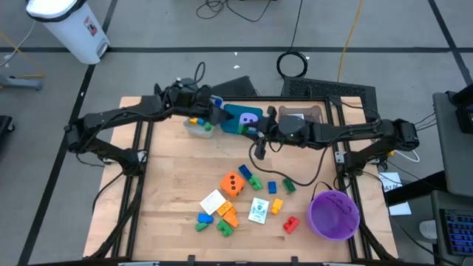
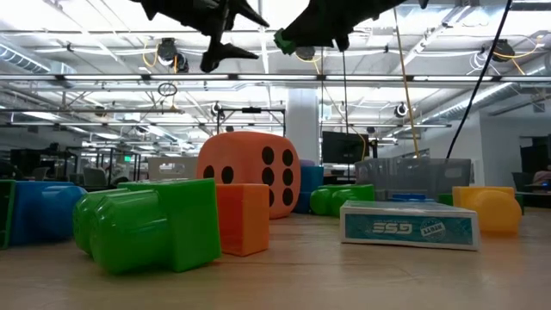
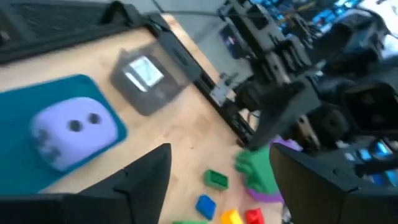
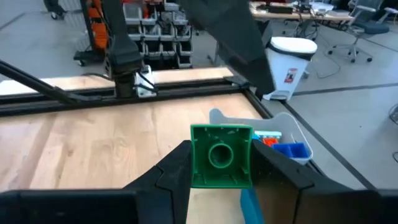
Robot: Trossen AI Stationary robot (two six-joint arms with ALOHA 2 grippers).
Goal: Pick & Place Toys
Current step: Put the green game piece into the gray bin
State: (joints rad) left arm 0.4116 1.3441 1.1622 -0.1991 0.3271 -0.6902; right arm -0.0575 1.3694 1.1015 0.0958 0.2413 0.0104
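My right gripper is shut on a green brick, high above the table beside the teal tray that holds the purple die. It also shows in the left wrist view. My left gripper is open and empty, above the clear tray with blue, orange and green bricks at the table's far side. The orange die, white cards and loose bricks lie on the table's near half. My right gripper pinches the green brick by two opposite sides between its two fingers. The fingers come from the table's right side, roughly level. The brick's hollow underside faces the wrist camera. The brick is lifted clear of the table and the trays.
A round purple bowl stands at the near right corner. A grey tray sits to the right of the teal one at the far edge. Bare wood lies between the trays and the toy cluster.
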